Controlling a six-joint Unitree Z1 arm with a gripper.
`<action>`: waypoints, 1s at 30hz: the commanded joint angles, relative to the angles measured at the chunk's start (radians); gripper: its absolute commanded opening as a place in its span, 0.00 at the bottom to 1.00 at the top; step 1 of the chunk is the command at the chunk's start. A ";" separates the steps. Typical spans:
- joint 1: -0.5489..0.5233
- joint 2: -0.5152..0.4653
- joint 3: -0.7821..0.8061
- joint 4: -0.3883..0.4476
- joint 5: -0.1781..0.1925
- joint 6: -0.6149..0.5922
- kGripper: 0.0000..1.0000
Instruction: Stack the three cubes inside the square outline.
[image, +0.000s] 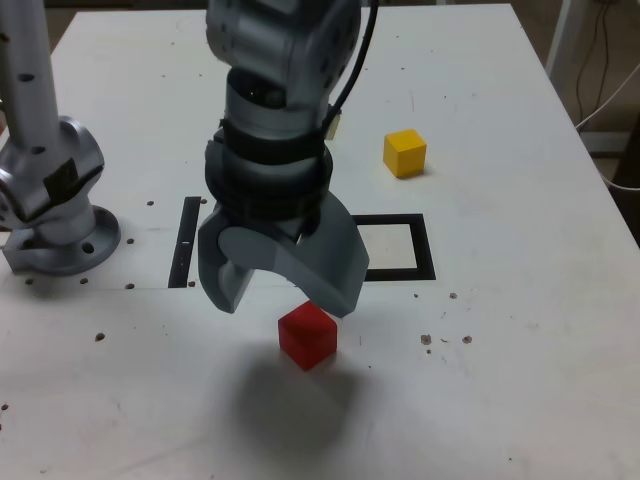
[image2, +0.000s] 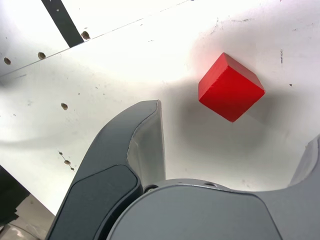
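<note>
Currently, approach step: fingers (image: 285, 295) spread wide, nothing held, above red cube (image: 307, 335); lowering astride it is judged next.

The red cube (image: 307, 336) and yellow cube (image: 404, 153) have matt, smooth painted-looking faces. The tabletop (image: 520, 330) is white, smooth, faintly scuffed and speckled. The gripper (image: 285, 290) jaws look like grey matt plastic; the arm's base (image: 55, 190) has a satin metallic sheen.
</note>
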 joint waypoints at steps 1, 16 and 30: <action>-0.001 0.007 0.004 -0.002 0.012 0.014 0.99; -0.004 -0.009 0.014 -0.011 0.070 0.251 0.99; -0.057 0.003 0.018 -0.048 0.072 0.456 1.00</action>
